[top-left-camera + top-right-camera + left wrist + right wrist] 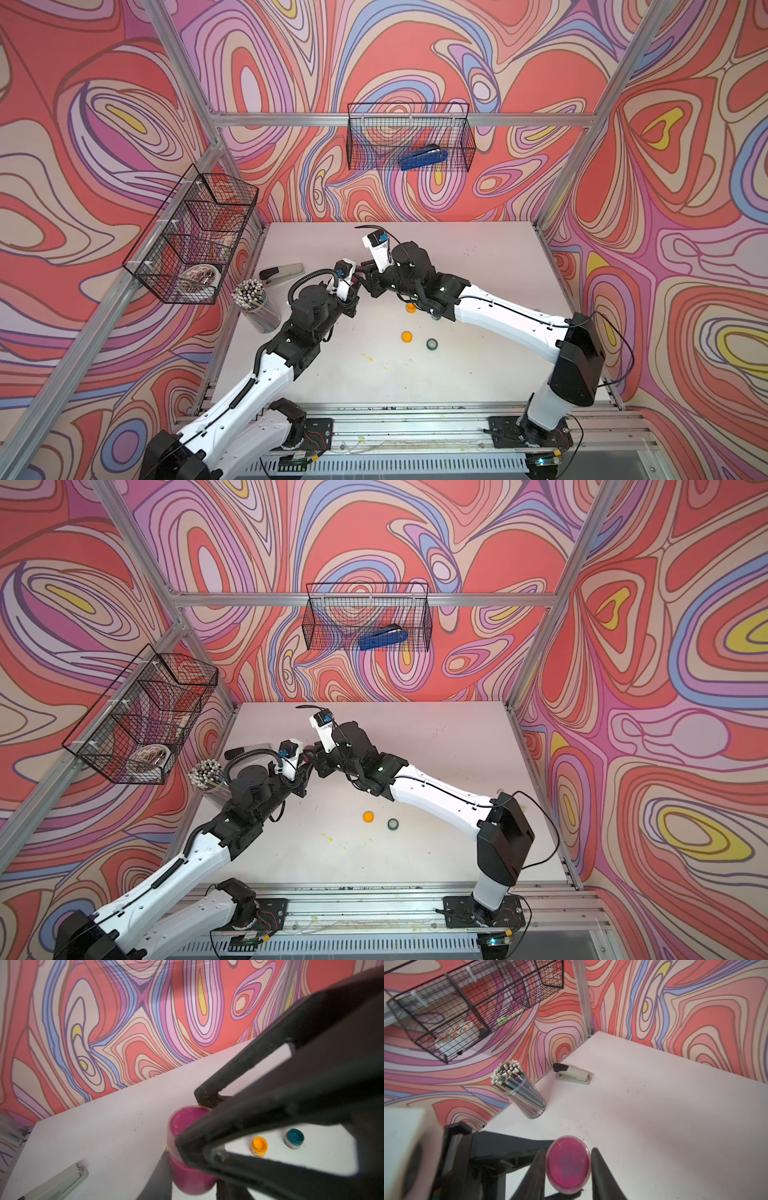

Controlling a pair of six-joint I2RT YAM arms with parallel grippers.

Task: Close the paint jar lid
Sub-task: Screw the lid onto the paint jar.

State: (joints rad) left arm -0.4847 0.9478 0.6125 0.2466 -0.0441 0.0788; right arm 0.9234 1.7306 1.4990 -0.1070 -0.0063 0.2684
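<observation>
We record: one magenta paint jar (193, 1183), clamped in the left gripper (194, 1175); its lid (186, 1123), pinched by the right gripper (190, 1119). On the white table (104, 1136) we count one orange pot (259, 1146), one teal pot (294, 1138) just beside it, and one grey stapler (59, 1184), well apart.

Both end effectors (362, 279) clamped, tip-to-tip.

Walls (415, 50) patterned in swirling red, pink, lilac and blue enclose a white tabletop (478, 374) at lower centre. Aluminium rails (291, 119) frame them. A black wire basket (374, 137) hangs upper centre; a compartmented wire basket (178, 249) hangs at left.
</observation>
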